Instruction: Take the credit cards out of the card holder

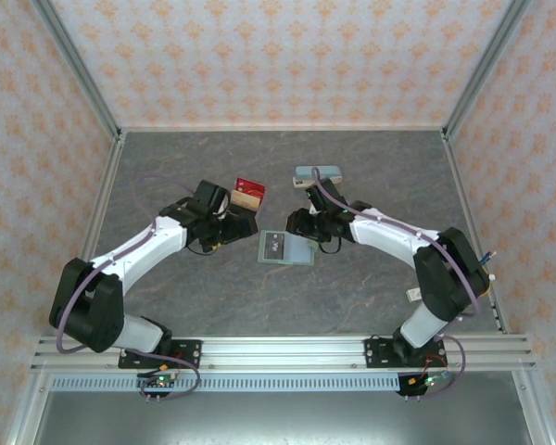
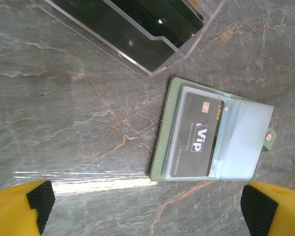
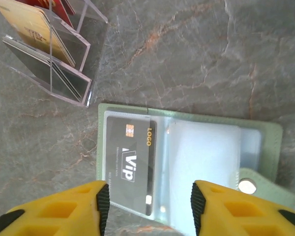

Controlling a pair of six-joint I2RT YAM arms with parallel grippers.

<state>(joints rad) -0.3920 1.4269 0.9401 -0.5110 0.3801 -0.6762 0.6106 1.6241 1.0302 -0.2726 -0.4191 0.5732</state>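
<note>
The sage-green card holder (image 1: pixel 287 248) lies open and flat on the table between my two arms. A dark grey credit card (image 3: pixel 130 157) marked VIP sits in the clear sleeve of its left panel, and the other panel's sleeve (image 3: pixel 206 162) looks empty. My right gripper (image 3: pixel 150 209) hovers open above the holder's far edge, with nothing between its yellow fingers (image 3: pixel 64 211). My left gripper (image 2: pixel 147 209) is wide open over bare table, to the left of the holder (image 2: pixel 161 142) and the grey card (image 2: pixel 196 135).
A clear acrylic rack (image 3: pixel 71 54) stands close to the holder with an orange-yellow card (image 3: pixel 29 27), a red card (image 3: pixel 64 7) and dark cards in it. From above the rack (image 1: pixel 248 193) is behind the left gripper (image 1: pixel 236 225). A teal case (image 1: pixel 317 174) lies farther back.
</note>
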